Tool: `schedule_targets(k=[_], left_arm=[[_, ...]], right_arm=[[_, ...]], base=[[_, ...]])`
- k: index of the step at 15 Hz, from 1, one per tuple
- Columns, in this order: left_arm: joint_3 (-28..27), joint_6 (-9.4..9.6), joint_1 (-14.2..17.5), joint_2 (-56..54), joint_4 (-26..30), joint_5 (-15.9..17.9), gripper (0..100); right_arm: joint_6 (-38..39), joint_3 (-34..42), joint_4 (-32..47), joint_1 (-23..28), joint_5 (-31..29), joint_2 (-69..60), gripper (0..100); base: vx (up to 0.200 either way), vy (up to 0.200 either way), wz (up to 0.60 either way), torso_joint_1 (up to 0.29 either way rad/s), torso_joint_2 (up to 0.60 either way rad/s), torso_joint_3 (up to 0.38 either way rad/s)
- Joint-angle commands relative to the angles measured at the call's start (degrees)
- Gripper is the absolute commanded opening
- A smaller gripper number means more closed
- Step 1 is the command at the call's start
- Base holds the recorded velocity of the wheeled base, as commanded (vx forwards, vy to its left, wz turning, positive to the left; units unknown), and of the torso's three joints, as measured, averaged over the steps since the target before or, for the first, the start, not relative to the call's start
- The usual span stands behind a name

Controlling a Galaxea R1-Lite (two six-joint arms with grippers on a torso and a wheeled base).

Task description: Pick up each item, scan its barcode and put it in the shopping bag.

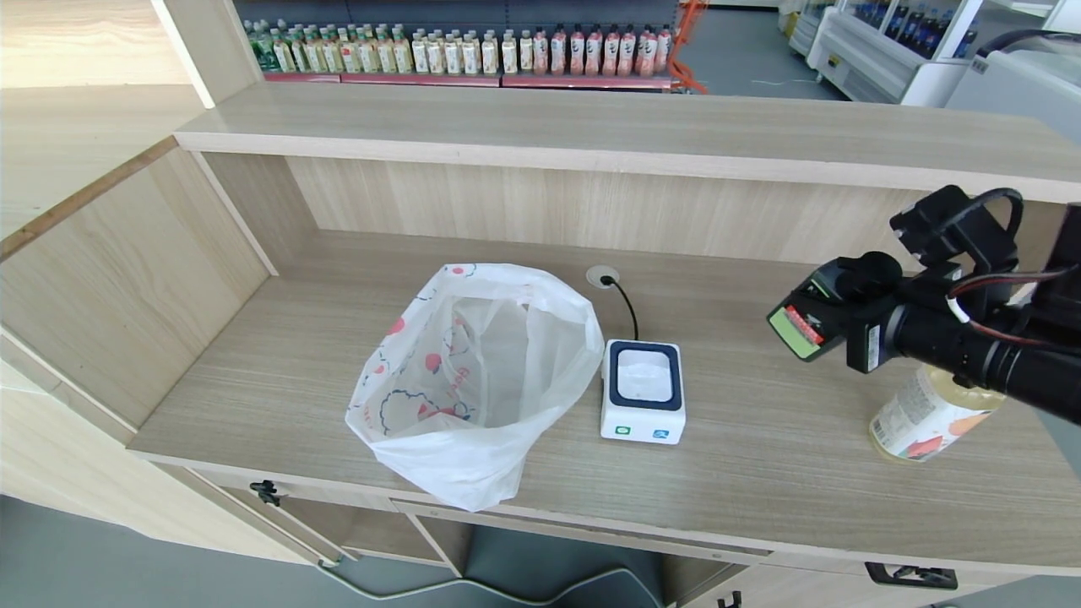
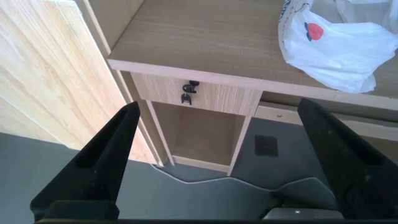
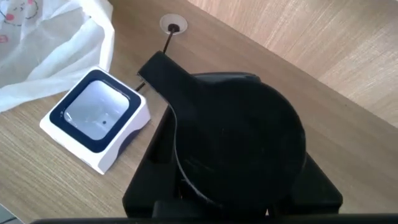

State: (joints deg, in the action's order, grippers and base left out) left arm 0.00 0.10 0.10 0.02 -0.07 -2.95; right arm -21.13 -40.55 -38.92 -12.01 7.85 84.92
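Head view: item (image 1: 800, 327) clamped in right pincer (image 1: 836, 300).

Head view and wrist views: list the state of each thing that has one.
Bag: open, standing on the counter.
Scanner: face up, uncovered.
Bottle: standing on the counter, top hidden.
Black tin: held in the air, clear of the counter.
Right pincer: shut on the black tin.
Left pincer: open, empty.

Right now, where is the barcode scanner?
In the head view, the barcode scanner stands near the middle of the counter, right beside the shopping bag on its right side, and well left of the bottle.
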Motion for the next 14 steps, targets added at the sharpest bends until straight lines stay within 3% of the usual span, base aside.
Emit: schedule_targets(k=[1, 8, 14], left_arm=[[0.0, -0.01, -0.01, -0.02, -0.01, -0.04, 100], [0.0, 0.08, -0.01, -0.02, -0.01, -0.04, 100], [0.0, -0.01, -0.01, -0.02, -0.01, -0.04, 100]], right_arm=[[0.56, 1.96, -0.19, 0.23, -0.03, -1.78, 0], [5.22, 3.81, -0.27, 0.14, 1.38, -2.83, 0], [10.23, 2.31, -3.44, -1.97, 3.49, 0.16, 0]], base=[[0.0, 0.0, 0.0, 0.0, 0.0, 0.0], [0.0, 0.0, 0.0, 0.0, 0.0, 0.0], [0.0, 0.2, 0.0, 0.001, 0.0, 0.002]])
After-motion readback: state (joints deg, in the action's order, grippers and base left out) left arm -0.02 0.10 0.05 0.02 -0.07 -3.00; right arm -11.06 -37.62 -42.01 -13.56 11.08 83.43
